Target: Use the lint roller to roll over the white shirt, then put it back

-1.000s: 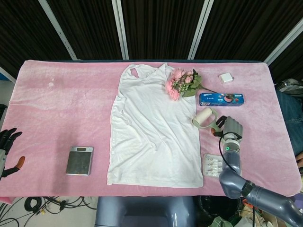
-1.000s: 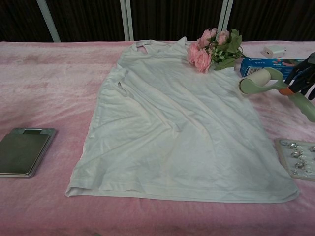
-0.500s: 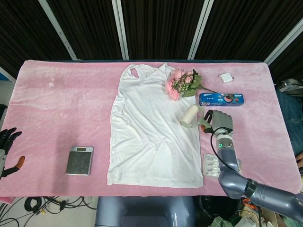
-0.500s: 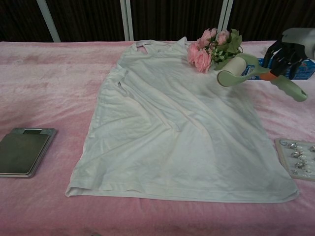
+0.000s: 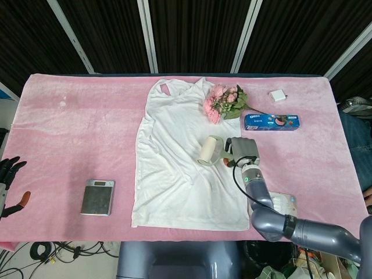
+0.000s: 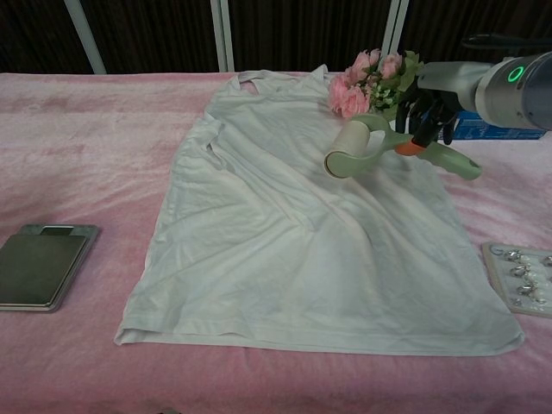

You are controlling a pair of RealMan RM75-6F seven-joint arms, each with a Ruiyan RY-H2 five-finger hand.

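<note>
Lint roller (image 6: 349, 153) (light, rigid) is grasped at its handle by right robot hand (image 6: 429, 110) over soft, crease-prone white shirt (image 6: 293, 233); left robot hand (image 5: 8, 170) unoccupied, fingers apart.

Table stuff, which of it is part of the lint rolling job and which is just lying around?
Job: lint roller, held by the right hand; white shirt.
Lying about: flowers, cookie box, scale, white charger, blister pack.

Flowers (image 5: 224, 102) close beside roller (image 5: 207, 151)
</note>
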